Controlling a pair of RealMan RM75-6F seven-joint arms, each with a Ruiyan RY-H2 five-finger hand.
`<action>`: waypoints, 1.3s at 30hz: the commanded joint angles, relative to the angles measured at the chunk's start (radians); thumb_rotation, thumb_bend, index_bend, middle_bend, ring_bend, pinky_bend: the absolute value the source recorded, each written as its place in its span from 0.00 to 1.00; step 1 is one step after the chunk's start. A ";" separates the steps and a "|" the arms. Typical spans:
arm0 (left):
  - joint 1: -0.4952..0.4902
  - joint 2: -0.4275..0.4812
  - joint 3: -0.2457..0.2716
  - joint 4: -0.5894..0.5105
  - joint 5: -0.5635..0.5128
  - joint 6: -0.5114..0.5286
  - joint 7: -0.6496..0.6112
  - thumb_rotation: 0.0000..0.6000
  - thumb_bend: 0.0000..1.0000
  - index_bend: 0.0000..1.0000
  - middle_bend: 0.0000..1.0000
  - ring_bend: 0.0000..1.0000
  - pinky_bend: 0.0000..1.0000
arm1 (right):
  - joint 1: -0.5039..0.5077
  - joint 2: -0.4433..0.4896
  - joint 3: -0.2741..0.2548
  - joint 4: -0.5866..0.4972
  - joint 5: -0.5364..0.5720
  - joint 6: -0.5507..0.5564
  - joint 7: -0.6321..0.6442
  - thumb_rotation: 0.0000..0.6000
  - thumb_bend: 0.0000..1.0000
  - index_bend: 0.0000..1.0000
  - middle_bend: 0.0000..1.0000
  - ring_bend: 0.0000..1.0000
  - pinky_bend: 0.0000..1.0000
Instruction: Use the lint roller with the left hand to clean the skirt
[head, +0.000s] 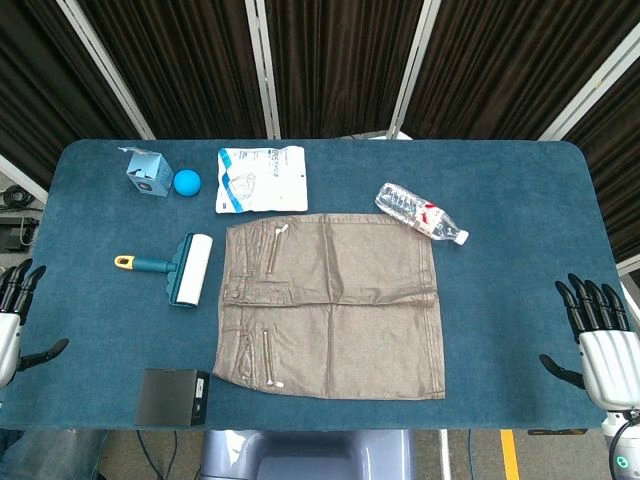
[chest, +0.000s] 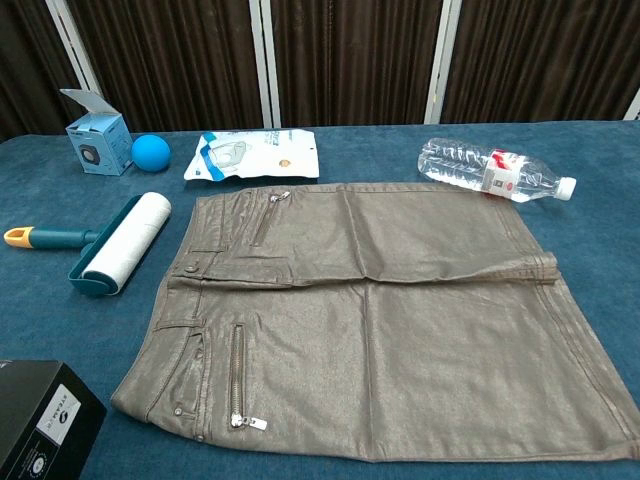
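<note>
From the head view, the lint roller (head: 178, 267) is seen left of the skirt (head: 332, 305) on the bench (head: 90, 320), right and far of the empty, spread left hand (head: 12, 310); the right hand (head: 600, 340) is likewise spread

From the chest view, no hand is shown; the handle is pointed left

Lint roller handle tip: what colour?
Yellow-orange tip on a teal handle; clearest in the chest view.
</note>
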 joint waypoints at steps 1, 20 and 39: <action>-0.003 0.003 0.002 0.004 -0.003 -0.009 -0.006 1.00 0.00 0.00 0.00 0.00 0.00 | 0.002 -0.002 -0.001 0.002 -0.003 -0.001 -0.001 1.00 0.00 0.00 0.00 0.00 0.00; -0.332 -0.264 -0.165 0.315 -0.249 -0.438 0.063 1.00 0.31 0.11 0.02 0.00 0.00 | 0.021 -0.013 0.026 0.008 0.060 -0.036 -0.038 1.00 0.00 0.00 0.00 0.00 0.00; -0.499 -0.552 -0.161 0.771 -0.334 -0.687 0.004 1.00 0.39 0.25 0.14 0.09 0.17 | 0.024 -0.022 0.041 0.022 0.163 -0.086 -0.079 1.00 0.00 0.00 0.00 0.00 0.00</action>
